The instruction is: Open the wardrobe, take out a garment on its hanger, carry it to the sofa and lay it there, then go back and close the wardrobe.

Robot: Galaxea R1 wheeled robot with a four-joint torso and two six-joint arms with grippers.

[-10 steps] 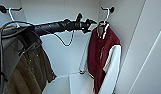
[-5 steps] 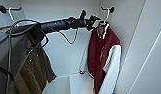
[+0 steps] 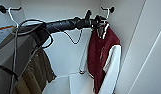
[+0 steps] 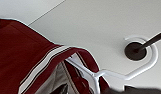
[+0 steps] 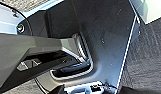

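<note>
White panels of the open wardrobe (image 3: 63,50) surround us on all sides, its back wall ahead and a side wall at three o'clock. Our left arm (image 3: 63,24) stretches in from nine o'clock toward one o'clock, ending with the left gripper (image 3: 97,21) up at the collar of the garment (image 3: 101,55). That maroon jacket with white sleeves hangs at about two o'clock, close to the right-hand wall, on the hanger (image 3: 106,11), whose white hook curls over a dark rod fitting (image 3: 111,10). Our left fingers are fully parted, and they do not have hold of the hanger. In the left wrist view the hanger's hook (image 4: 143,62) wraps around the dark round rod end (image 4: 135,50), with the striped collar (image 4: 46,65) just below. An olive-green jacket (image 3: 37,72) hangs at eight o'clock. The right gripper is open.
</note>
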